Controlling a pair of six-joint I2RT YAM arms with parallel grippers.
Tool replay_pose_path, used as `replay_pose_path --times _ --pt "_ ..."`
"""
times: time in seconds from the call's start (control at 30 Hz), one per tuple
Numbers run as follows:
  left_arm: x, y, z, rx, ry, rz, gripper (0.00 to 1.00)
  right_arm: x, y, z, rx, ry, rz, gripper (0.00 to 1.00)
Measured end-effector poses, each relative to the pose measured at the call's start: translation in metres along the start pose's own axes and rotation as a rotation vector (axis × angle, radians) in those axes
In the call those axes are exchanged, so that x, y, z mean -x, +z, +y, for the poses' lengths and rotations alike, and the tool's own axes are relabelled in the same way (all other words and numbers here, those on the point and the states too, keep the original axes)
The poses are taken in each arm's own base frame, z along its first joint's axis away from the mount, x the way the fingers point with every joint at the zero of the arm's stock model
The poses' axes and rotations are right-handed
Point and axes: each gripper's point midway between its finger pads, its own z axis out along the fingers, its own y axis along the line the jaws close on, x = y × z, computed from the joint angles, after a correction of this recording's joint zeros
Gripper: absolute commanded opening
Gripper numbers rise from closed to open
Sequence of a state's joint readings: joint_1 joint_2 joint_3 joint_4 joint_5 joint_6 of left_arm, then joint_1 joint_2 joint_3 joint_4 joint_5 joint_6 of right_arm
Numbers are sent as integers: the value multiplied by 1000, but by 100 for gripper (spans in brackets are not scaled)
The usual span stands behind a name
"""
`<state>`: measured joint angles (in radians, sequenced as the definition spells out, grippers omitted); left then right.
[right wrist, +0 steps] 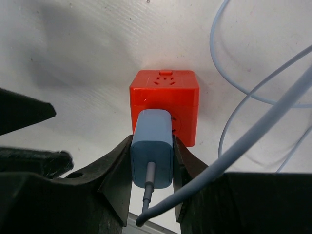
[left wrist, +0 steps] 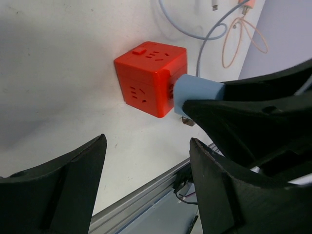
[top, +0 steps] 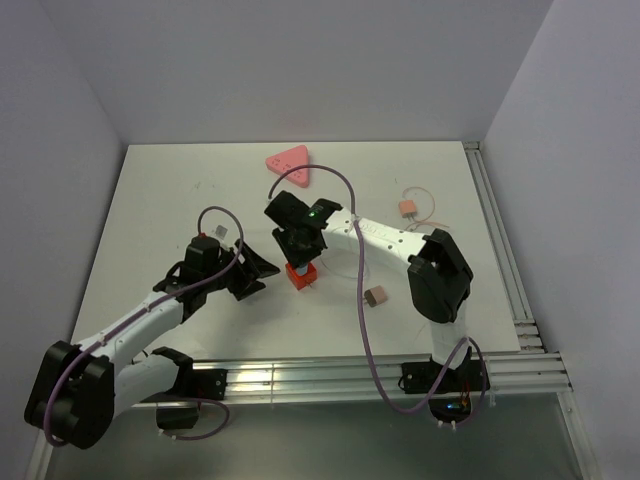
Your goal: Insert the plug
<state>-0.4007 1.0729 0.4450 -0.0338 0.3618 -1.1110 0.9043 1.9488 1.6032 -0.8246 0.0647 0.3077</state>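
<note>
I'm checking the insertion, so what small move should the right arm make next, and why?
Probably ease the right gripper forward, pressing the blue plug into the red socket cube. The gripper is shut on the plug, whose front meets the cube's top face; full seating isn't visible. The left gripper stands open, not bracing the cube.

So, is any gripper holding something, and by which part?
The right gripper holds the blue plug by its two sides, at the red cube. The left gripper holds nothing.

Your right gripper (right wrist: 152, 144) clamped on blue plug (right wrist: 152, 163), directly against red socket cube (right wrist: 165, 97). Your left gripper (left wrist: 147, 141) spread wide, empty, just left of cube, pointing toward it.
</note>
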Motion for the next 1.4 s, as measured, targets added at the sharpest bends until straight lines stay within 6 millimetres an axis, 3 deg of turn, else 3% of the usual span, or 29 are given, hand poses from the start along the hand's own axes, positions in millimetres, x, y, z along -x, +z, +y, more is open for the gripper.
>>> replay_pose_path --times 0.13,0.3,0.43,0.5,0.53,0.67,0.9,1.17,1.23,1.4 --pt "4 -10 -11 -35 18 -37 74 -6 19 3 -27 1 -10 0" --pt "7 -22 -20 -68 33 -70 74 7 30 18 -66 33 -133 0" --pt "5 -26 -16 -53 40 -73 75 14 34 25 -85 79 -234 0" --pt "5 -27 -13 -40 43 -75 79 16 33 26 -97 98 -267 24" --pt "5 -27 -11 -30 44 -80 81 18 33 26 -103 107 -278 47" --pt "8 -34 -3 29 49 -106 90 23 23 30 -89 116 -291 79" --pt "23 -66 -16 20 109 -234 99 8 6 32 -7 93 -160 87" --pt "22 -93 -26 -44 129 -303 99 8 -45 28 70 108 -189 88" --pt "21 -94 -20 -24 123 -298 100 5 -43 25 56 107 -186 89" --pt "15 -97 -10 17 112 -283 99 -16 -15 18 -25 82 -149 91"
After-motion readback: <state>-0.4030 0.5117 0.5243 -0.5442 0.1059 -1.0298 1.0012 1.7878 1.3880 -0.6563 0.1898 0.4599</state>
